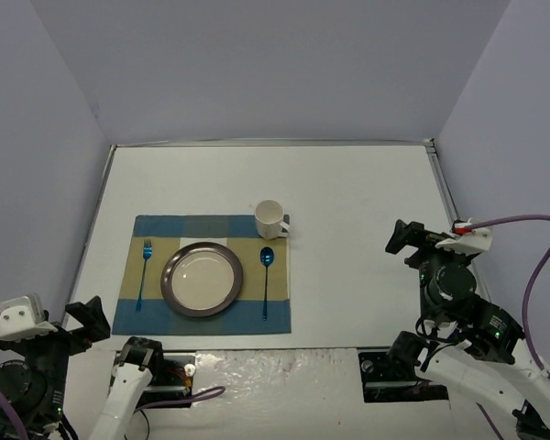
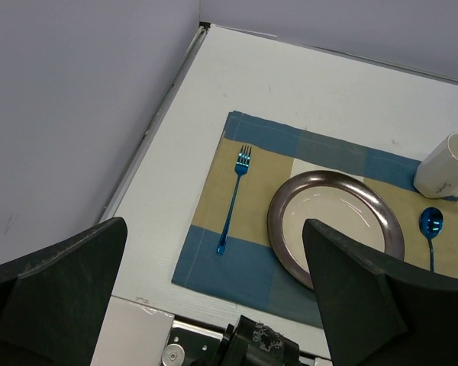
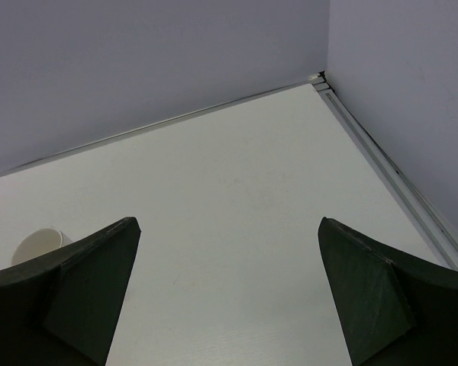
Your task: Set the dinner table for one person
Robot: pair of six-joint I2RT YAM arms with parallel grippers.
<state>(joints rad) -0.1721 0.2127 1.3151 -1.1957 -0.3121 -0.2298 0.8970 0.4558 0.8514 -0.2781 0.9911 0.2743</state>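
- While both arms are held clear of the setting, the left pincer [image 2: 214,223] is seen spread wide, nothing gripped or touched.
- The right pincer [image 3: 227,221] is likewise spread wide, nothing gripped, raised over the bench [image 1: 357,202] on its right side.
- Placemat [image 1: 211,323] is laid left of centre on the bench, carrying plate [image 1: 202,279], fork [image 1: 143,275] and spoon [image 1: 266,280]; mug [image 1: 270,219] is set at its far-right corner.

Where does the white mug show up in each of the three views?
Top external: white mug near centre frame, at the checked placemat's far right corner, beyond the blue spoon.
Left wrist: right edge, mid-height, partly cut off.
Right wrist: lower left, lower part hidden by a finger of the right gripper.
Shared landmark: the white dinner table.
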